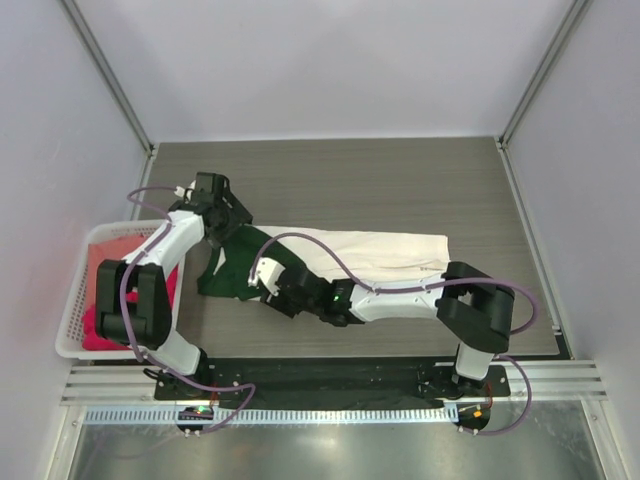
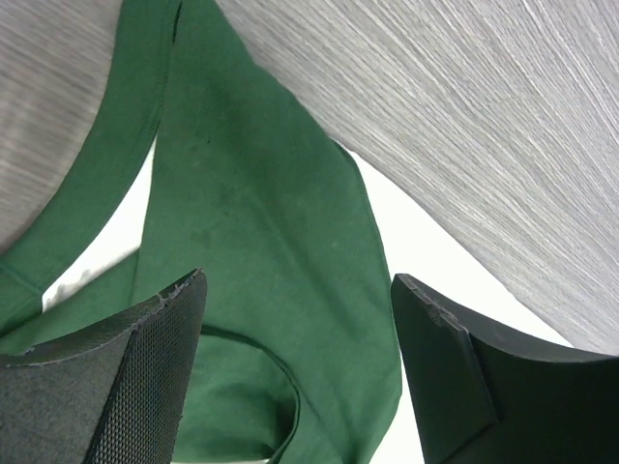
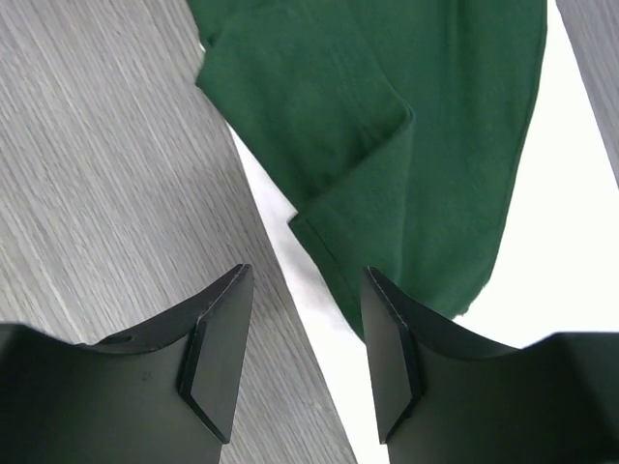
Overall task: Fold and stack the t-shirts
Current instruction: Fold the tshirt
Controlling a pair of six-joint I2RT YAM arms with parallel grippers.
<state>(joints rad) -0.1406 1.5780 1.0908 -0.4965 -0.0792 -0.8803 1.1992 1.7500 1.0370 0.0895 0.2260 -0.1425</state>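
While 2 end effectors (image 2: 300, 290) (image 3: 305, 280) gape empty, 1 green t-shirt (image 1: 232, 265) overlaps 1 cream t-shirt (image 1: 370, 250).

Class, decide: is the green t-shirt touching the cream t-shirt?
Touching. The right wrist view shows the green t-shirt lying flat across the cream t-shirt, with no gap between them.

A white lattice basket (image 1: 73, 300) sits at the left side of a grey wood-grain table (image 1: 400, 185). White walls (image 1: 330, 60) with metal corner posts (image 1: 108, 72) enclose it.
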